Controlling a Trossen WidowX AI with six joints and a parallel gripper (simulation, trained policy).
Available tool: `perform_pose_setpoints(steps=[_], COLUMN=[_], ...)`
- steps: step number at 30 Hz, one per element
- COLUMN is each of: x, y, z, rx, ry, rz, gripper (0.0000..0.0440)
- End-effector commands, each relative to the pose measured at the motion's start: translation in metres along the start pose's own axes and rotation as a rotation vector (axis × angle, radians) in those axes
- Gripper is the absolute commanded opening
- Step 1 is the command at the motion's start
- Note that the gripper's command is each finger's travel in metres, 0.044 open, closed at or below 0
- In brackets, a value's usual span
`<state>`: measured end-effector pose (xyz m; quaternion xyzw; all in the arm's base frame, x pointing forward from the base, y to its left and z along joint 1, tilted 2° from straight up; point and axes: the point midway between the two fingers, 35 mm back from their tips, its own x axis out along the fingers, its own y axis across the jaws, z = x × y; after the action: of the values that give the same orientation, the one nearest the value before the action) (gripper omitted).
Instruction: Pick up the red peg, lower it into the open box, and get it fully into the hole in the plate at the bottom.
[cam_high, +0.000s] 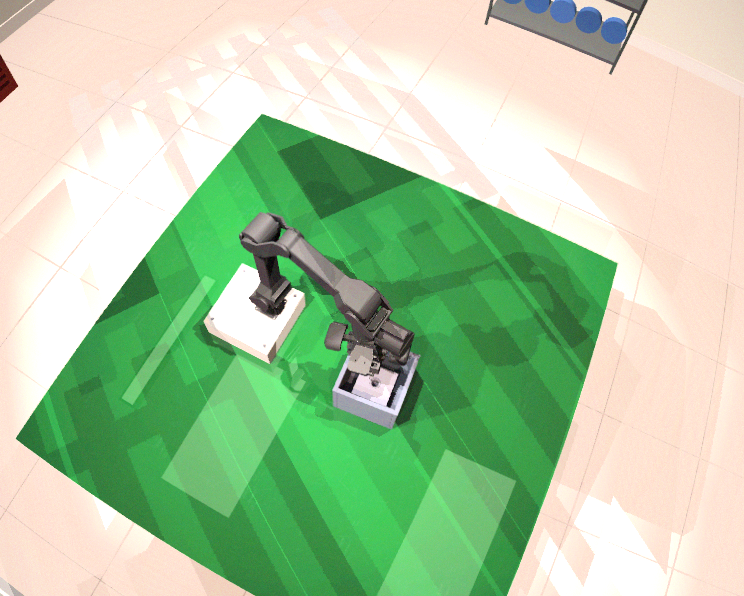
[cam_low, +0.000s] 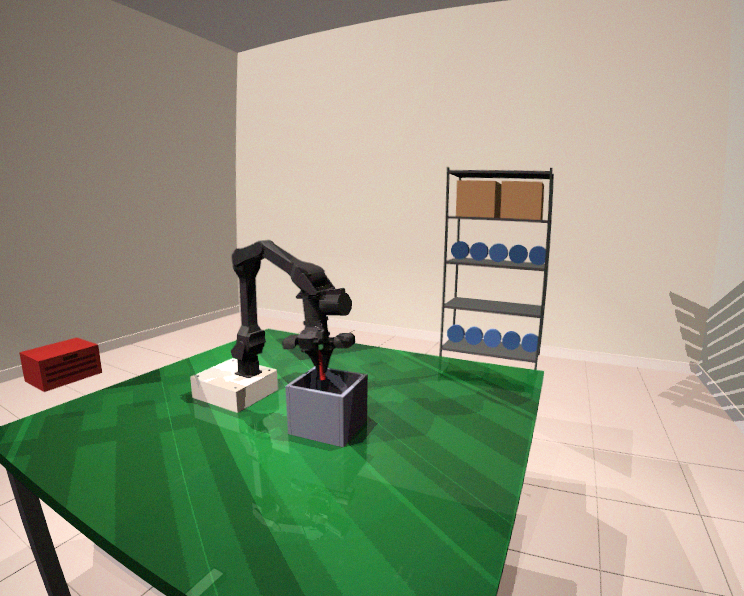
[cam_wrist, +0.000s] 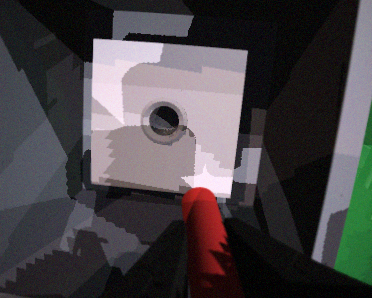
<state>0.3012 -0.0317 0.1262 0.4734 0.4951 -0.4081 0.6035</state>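
My gripper (cam_low: 321, 365) (cam_wrist: 204, 231) is shut on the red peg (cam_low: 322, 372) (cam_wrist: 201, 207), which points down with its free end at about the height of the box's rim in the exterior view. In the top view the arm hides the peg and fingertips. The open grey box (cam_high: 363, 406) (cam_low: 315, 415) (cam_wrist: 351, 115) stands on the table below. The pale plate (cam_high: 365, 389) (cam_wrist: 215, 110) lies at its bottom. The round hole (cam_high: 375, 383) (cam_wrist: 164, 120) is empty. In the wrist view the peg's end appears below and right of the hole, over the plate's lower edge.
The box walls rise around the plate on all sides. The arm's white base block (cam_high: 245, 329) (cam_low: 214, 392) stands beside the box on the green table (cam_high: 310, 496) (cam_low: 403, 527). Away from the table are a shelf rack (cam_high: 552, 31) (cam_low: 496, 307) and a red cabinet (cam_low: 37, 372).
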Motion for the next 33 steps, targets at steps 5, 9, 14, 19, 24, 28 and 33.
perform_pose_setpoints(steps=[5, 9, 14, 19, 24, 28, 33], x=[0.022, 0.031, 0.041, 0.053, 0.065, 0.074, 0.082], y=[0.002, 0.004, 0.008, 0.011, 0.013, 0.014, 0.013], z=[0.008, 0.01, 0.013, 0.016, 0.018, 0.019, 0.02], rx=[-0.008, -0.013, -0.026, -0.044, -0.065, -0.08, -0.097], ry=[0.017, 0.024, 0.03, 0.036, 0.043, 0.042, 0.042], rz=[-0.019, -0.022, -0.017, -0.019, -0.025, -0.033, -0.056], gripper=[0.0, 0.0, 0.0, 0.0, 0.0, 0.0, 0.0028])
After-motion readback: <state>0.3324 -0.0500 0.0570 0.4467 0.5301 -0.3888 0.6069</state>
